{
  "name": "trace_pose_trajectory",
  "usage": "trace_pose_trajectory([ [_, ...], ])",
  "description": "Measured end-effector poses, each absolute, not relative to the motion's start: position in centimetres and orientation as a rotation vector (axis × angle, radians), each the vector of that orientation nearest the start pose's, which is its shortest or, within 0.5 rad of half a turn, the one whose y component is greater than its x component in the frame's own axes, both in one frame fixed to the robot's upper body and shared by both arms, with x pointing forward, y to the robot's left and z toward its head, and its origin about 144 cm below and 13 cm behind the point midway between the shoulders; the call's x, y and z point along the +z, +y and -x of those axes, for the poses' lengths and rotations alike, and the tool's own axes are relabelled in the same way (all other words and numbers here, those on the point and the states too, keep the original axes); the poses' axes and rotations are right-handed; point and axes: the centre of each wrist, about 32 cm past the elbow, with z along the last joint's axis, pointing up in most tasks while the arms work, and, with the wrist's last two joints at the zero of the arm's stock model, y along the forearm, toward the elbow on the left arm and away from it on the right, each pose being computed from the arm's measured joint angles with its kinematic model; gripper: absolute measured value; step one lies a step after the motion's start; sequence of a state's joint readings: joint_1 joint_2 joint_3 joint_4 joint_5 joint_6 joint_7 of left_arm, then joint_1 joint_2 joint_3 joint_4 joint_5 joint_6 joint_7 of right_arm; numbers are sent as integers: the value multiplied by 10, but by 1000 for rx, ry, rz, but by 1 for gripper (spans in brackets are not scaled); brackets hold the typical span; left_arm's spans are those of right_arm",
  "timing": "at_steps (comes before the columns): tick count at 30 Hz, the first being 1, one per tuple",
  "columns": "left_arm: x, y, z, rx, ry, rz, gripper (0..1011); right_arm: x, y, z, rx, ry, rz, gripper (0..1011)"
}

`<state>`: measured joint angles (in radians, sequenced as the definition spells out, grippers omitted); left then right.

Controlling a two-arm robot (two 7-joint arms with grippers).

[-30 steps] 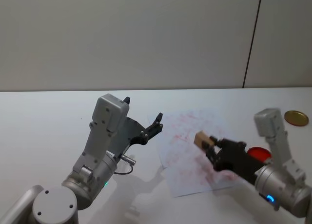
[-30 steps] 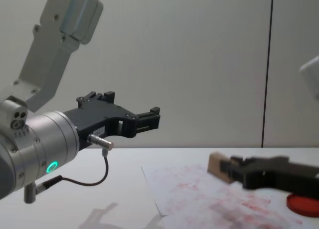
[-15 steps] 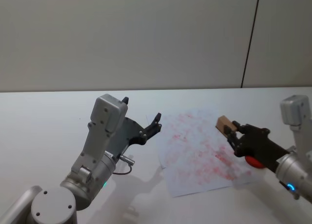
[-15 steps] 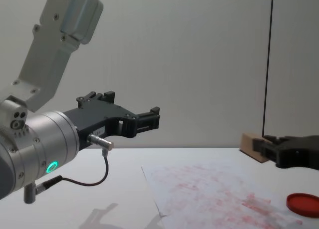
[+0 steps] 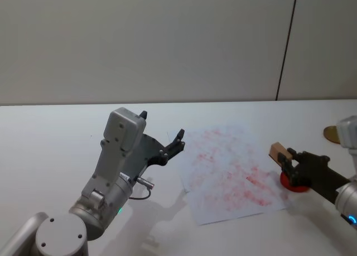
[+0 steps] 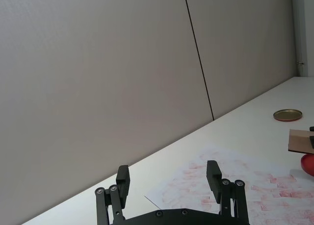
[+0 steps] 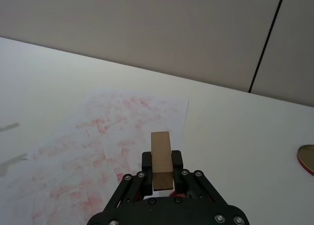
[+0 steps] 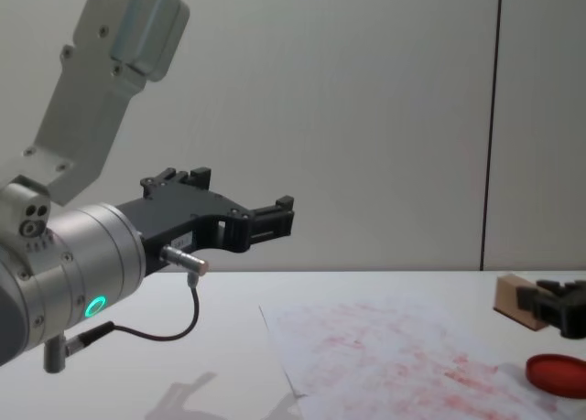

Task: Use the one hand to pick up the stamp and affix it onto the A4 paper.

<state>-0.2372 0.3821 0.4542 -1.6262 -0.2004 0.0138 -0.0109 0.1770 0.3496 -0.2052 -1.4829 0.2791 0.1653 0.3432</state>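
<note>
My right gripper (image 5: 286, 160) is shut on the stamp (image 5: 277, 152), a small tan wooden block that sticks out past the fingertips (image 7: 161, 159). It hangs above the table at the right edge of the A4 paper (image 5: 228, 172), close over the red ink pad (image 5: 294, 183). The white sheet is covered in red-pink smudges and lies flat in the middle of the table (image 8: 385, 351). In the chest view the stamp (image 8: 513, 301) sits at the far right. My left gripper (image 5: 163, 125) is held up left of the paper, open and holding nothing (image 6: 168, 173).
The round red ink pad (image 8: 557, 372) lies just right of the paper. A gold round lid (image 5: 330, 133) rests farther back at the right (image 6: 287, 115). The white table (image 5: 56, 133) runs to a plain wall behind. The big silver left arm (image 8: 73, 264) takes up the left side.
My right gripper has carried the stamp from over the middle of the paper to the right, to the paper's right edge above the ink pad. The left arm has not moved.
</note>
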Motion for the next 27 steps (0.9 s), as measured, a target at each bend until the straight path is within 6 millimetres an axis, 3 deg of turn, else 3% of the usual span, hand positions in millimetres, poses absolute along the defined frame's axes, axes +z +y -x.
trace_pose_trajectory([
  [27,1204,198,-492,1124,-268,-61,993,1152,-294,-506,-1127,119,262,216],
])
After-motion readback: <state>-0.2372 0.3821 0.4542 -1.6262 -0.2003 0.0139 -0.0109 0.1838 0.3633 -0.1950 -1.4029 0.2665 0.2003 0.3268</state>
